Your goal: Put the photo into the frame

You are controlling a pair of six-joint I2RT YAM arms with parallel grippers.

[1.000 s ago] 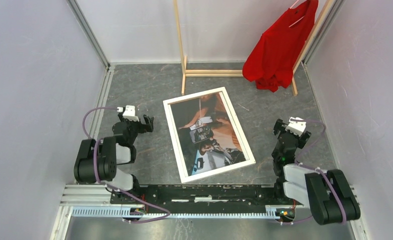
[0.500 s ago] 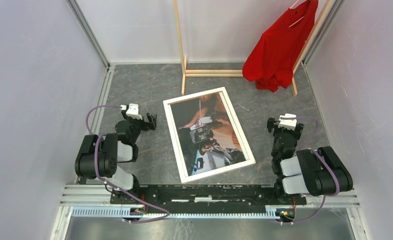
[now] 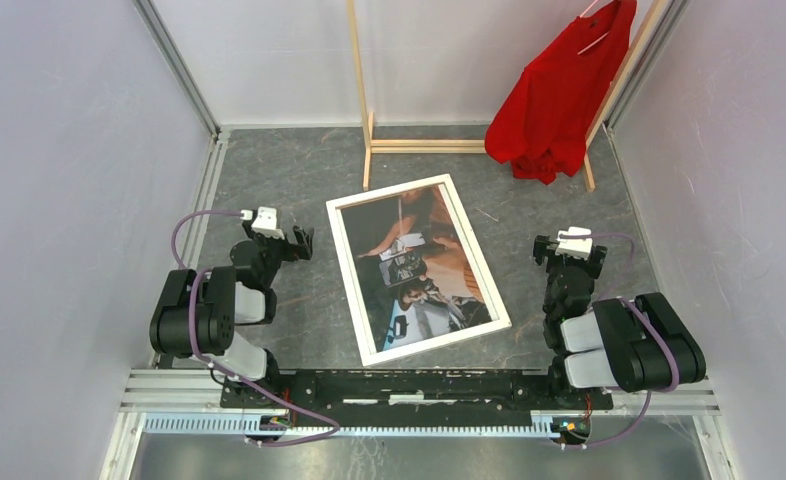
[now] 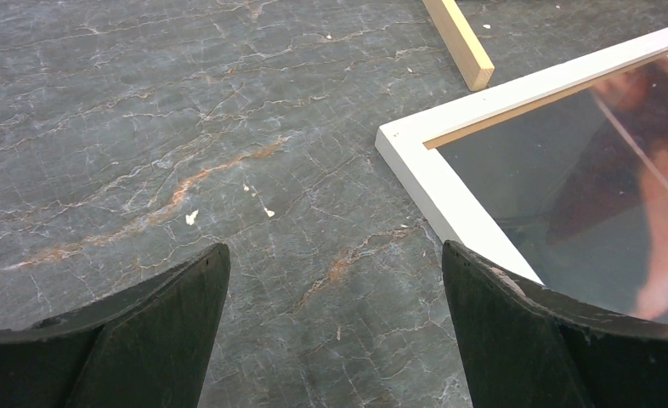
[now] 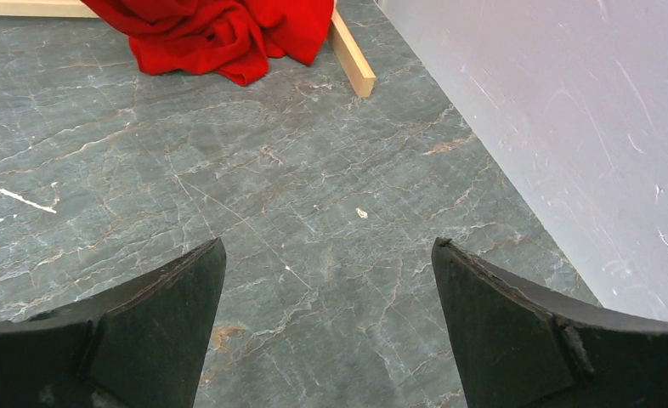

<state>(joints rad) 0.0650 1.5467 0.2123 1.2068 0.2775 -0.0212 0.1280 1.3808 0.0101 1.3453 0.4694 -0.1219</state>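
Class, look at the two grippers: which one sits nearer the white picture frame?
The left gripper: it sits just beside the frame, whose corner shows in its wrist camera. The right gripper stands farther off; its camera shows no frame.

No readable text, label, brand, number or sign anywhere in these views.

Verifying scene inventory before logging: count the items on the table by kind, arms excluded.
frame, white: 1
photo, lying inside the frame's border: 1
clothes rack, wooden: 1
red shirt, hanging on the rack: 1
Total: 4
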